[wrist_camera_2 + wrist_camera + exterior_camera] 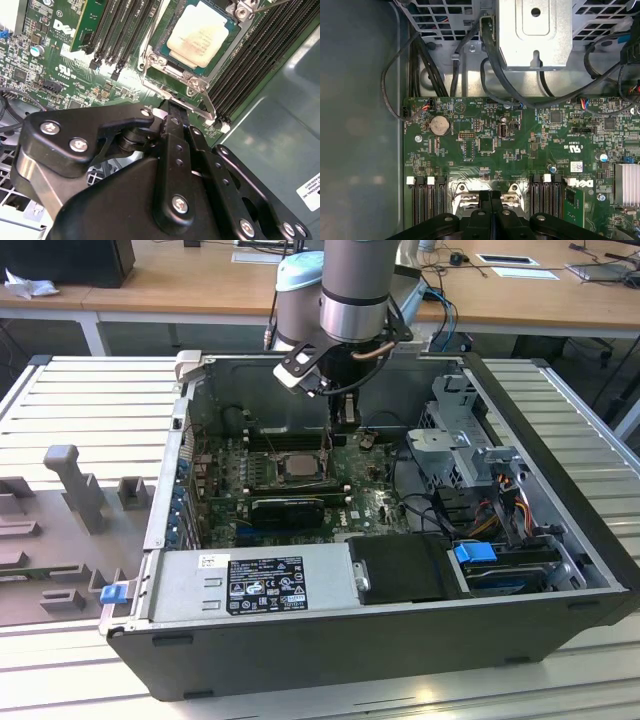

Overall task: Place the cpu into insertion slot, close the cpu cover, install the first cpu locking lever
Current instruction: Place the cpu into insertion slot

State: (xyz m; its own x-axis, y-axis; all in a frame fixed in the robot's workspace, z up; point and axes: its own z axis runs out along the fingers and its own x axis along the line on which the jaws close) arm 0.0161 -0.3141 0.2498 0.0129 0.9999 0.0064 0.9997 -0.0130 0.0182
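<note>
The end effector [490,196] stands inside the open computer case [560,440]. Its fingers are pressed together with nothing seen between them, and the tips are at the edge of the insertion slot [150,62]. The cpu [197,31] lies seated in that slot, and the cpu cover [197,80] lies flat around it. Black memory slots [252,52] flank the socket on both sides, with the case wall just beyond one bank. Cables [487,75] and a metal drive cage [535,30] crowd the board's far edge. A white label [265,585] sits on the power supply [330,570].

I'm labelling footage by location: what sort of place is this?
Probably a robotics lab or test workshop: a robot arm reaches into an open computer case on a slatted metal bench, with office desks behind.
</note>
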